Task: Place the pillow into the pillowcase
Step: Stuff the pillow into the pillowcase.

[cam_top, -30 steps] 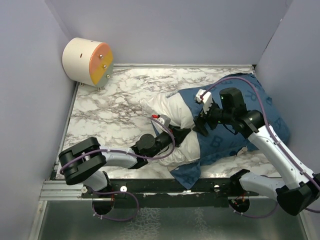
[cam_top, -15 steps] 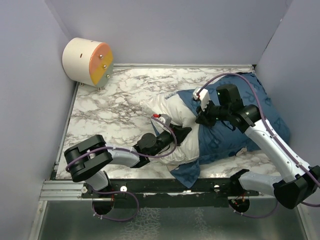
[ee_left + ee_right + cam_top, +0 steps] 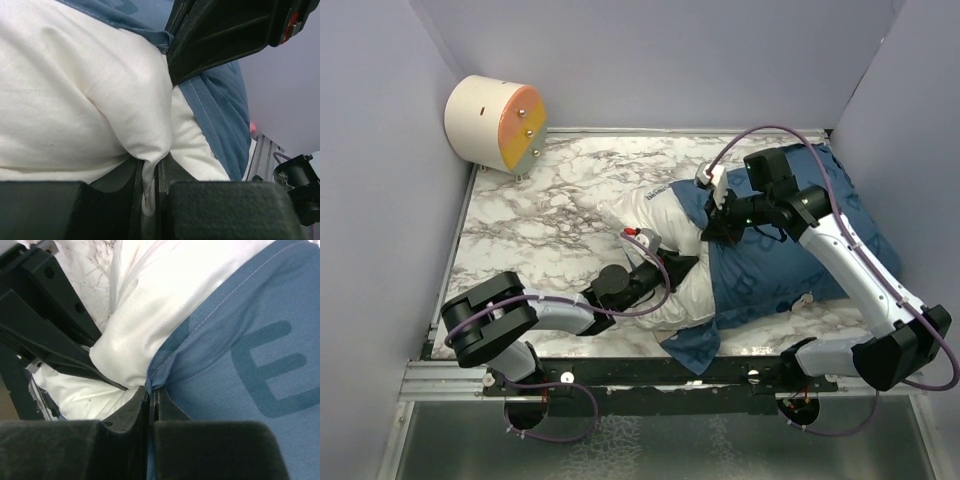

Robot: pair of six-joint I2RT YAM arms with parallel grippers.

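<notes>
- Top external view: the pillow (image 3: 660, 225) lies on the marble tabletop (image 3: 550, 210), right of centre, its right part already inside the pillowcase (image 3: 790, 250) and its white left end sticking out of the opening.
- The pillowcase, blue with darker letters, spreads from the pillow's middle toward the right wall, and a loose corner hangs toward the near edge of the tabletop.
- Left wrist view: the left gripper (image 3: 150, 185) is closed down to a narrow slit, with a fold of the white pillow fabric pinched between its fingers.
- Right wrist view: the right gripper (image 3: 151, 400) is fully closed, nipping the stitched blue hem of the pillowcase where it meets the white pillow.
- From above, the right gripper (image 3: 720, 215) sits at the far side of the pillowcase opening, and the left gripper (image 3: 670, 268) at the near side, both touching the bundle.
- A cream cylinder (image 3: 495, 122) with an orange face stands in the far left corner, well apart from the pillow.
</notes>
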